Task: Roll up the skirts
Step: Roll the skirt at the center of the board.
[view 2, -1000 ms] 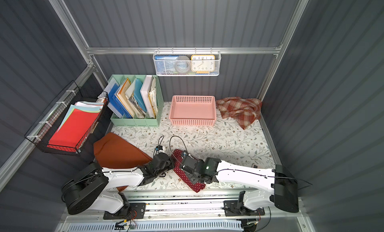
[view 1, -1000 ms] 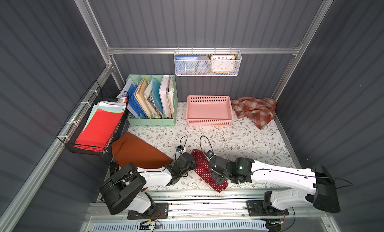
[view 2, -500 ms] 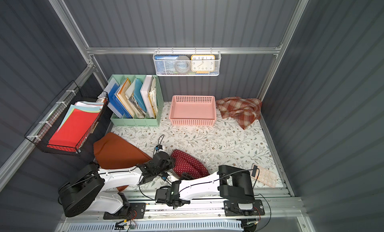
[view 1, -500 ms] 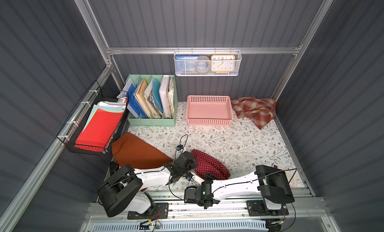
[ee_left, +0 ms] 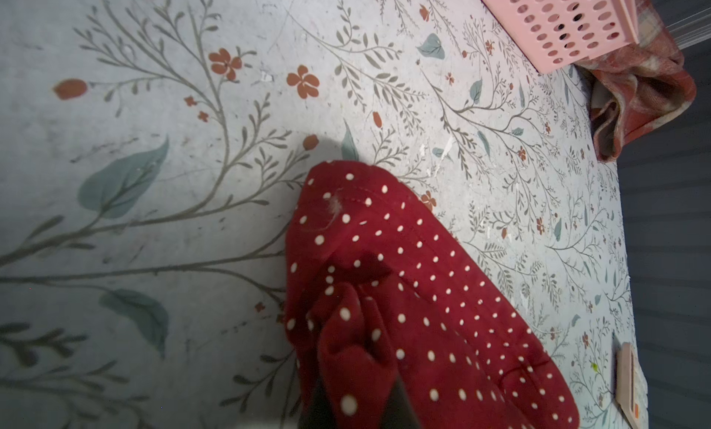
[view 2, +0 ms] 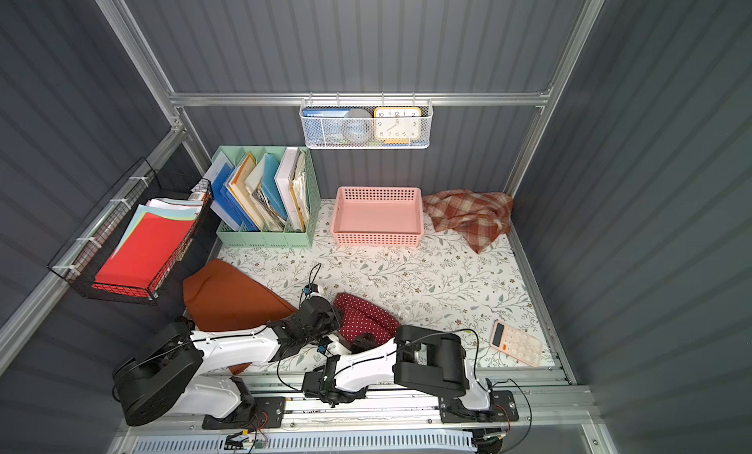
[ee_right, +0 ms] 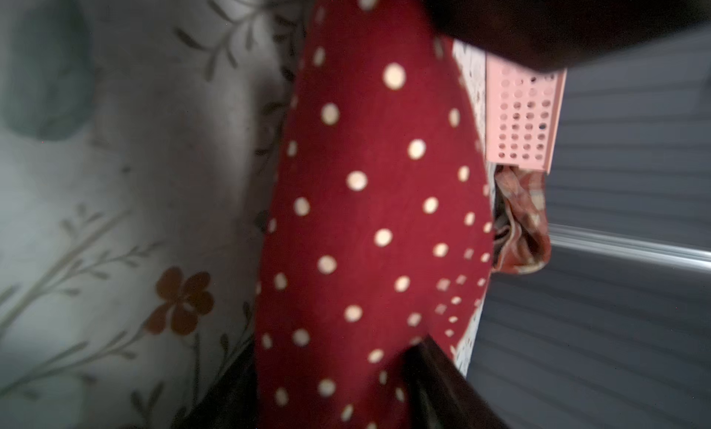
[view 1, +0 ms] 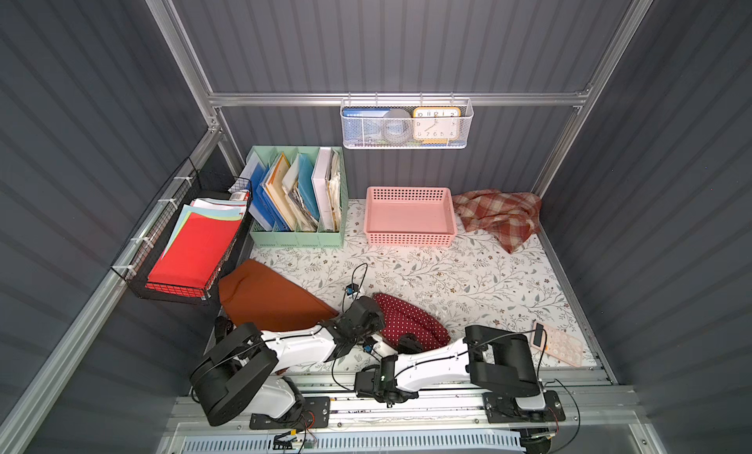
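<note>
Fingers (ee_left: 402,409) of the left gripper (ee_left: 358,388) are pinched tight on a fold of the polka-dot skirt (view 1: 411,323), which lies bunched on the flowered table (view 1: 468,277) near its front edge. On the right gripper (ee_right: 331,369) the fingers (ee_right: 442,392) flank the same cloth, but whether they grip it I cannot tell. Beside the left arm lies the orange skirt (view 1: 268,297); the plaid skirt (view 1: 498,214) sits crumpled in the far corner, just beside the pink basket (view 1: 409,218)
</note>
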Controlling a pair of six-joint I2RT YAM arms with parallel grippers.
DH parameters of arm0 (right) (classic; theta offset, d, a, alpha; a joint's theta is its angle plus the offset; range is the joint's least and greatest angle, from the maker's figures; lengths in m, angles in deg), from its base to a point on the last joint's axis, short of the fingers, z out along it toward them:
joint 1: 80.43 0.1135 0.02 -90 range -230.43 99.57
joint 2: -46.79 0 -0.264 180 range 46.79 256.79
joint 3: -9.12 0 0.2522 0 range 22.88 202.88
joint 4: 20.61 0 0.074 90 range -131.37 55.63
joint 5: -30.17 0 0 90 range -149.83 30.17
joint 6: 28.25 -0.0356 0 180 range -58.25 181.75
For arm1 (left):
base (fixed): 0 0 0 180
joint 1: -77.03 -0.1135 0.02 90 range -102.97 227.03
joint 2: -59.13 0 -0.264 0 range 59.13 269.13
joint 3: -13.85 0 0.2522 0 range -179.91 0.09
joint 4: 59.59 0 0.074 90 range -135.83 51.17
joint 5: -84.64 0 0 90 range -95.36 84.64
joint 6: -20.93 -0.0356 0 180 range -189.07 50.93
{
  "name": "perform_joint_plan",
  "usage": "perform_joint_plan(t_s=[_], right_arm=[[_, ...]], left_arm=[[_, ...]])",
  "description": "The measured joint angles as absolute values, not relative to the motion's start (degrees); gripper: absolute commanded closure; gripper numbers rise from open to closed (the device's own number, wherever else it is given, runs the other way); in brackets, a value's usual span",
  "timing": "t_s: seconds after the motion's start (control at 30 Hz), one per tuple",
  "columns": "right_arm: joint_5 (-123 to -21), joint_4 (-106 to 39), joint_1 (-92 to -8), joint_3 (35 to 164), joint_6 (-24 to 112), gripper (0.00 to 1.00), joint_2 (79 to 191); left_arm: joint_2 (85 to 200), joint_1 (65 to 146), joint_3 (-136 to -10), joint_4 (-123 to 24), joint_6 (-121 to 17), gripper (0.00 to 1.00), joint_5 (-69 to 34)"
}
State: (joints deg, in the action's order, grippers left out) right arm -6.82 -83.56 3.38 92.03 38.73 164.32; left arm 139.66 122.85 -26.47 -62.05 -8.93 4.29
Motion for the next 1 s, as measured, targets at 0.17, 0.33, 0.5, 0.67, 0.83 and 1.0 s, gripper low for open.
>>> perform_joint_plan(t_s=[0.17, 0.33, 0.5, 0.67, 0.83, 1.0], right_arm=[[-7.34, -83.45, 2.62, 92.07, 39.03, 0.80, 165.44], [-10.65, -81.66, 1.66, 91.13, 40.67, 0.87, 163.54], [-16.83, -79.16, -0.62, 89.93, 43.38, 0.91, 159.86], [-22.97, -76.89, -3.28, 88.68, 45.31, 0.91, 156.74], [-29.18, -75.80, -6.15, 88.44, 47.19, 0.92, 154.57], [-37.88, -74.25, -10.63, 87.64, 49.33, 0.91, 151.62]], left_arm=[[139.71, 122.85, -26.50, -61.86, -8.96, 1.00, 3.48], [139.95, 122.85, -27.39, -60.87, -9.37, 0.50, 3.24], [136.10, 121.19, -28.00, -57.18, -9.48, 0.01, 4.53], [128.47, 113.60, -27.98, -53.44, -9.96, 0.00, 4.55], [122.64, 110.35, -27.98, -49.20, -11.73, 0.00, 5.66], [120.21, 108.75, -27.98, -46.49, -13.46, 0.00, 5.75]])
